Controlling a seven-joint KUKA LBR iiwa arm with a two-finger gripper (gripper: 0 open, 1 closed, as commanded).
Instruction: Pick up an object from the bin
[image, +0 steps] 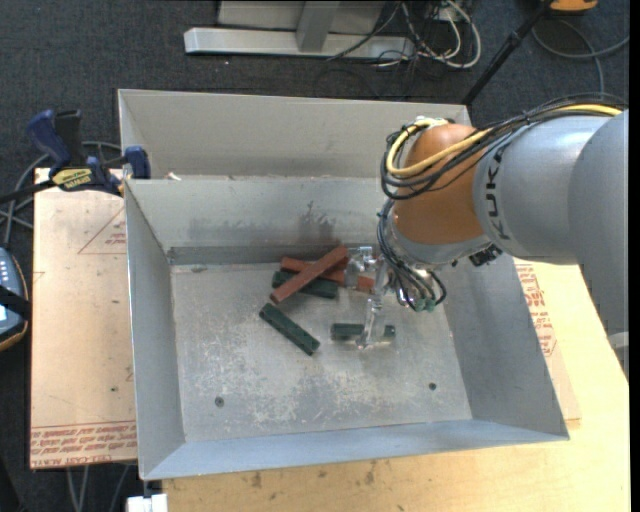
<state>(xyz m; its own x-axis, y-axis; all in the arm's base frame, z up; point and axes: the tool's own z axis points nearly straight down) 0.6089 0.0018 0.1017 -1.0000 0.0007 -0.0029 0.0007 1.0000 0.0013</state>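
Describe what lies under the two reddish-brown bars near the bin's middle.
A dark green bar pokes out beneath the reddish-brown bars. Its middle is covered, so anything else under them is hidden.

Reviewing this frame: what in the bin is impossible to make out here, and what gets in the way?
- Camera view: the small dark green block has its right end covered by the gripper, so contact cannot be judged.
- Camera view: the reddish-brown flat bar has its right end lost against the wrist hardware.
- Camera view: the grey metal bin has much of its right wall hidden under the arm.
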